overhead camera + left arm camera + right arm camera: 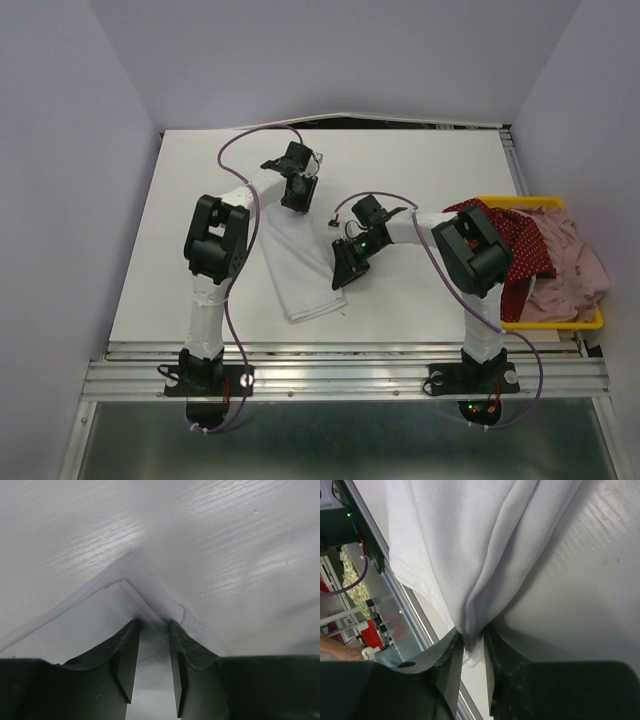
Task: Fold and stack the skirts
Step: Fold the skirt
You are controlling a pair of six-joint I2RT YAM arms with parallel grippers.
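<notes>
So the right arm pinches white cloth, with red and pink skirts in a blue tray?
Not blue: the top view shows a yellow tray. The right end effector does pinch the white cloth; the red skirt and pink skirt lie in that tray.

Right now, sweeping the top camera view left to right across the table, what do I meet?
white cloth → right gripper, pinching that cloth's right edge → dark red dotted skirt → pink skirt. The left gripper sits above the cloth's span, so it is left out.
</notes>
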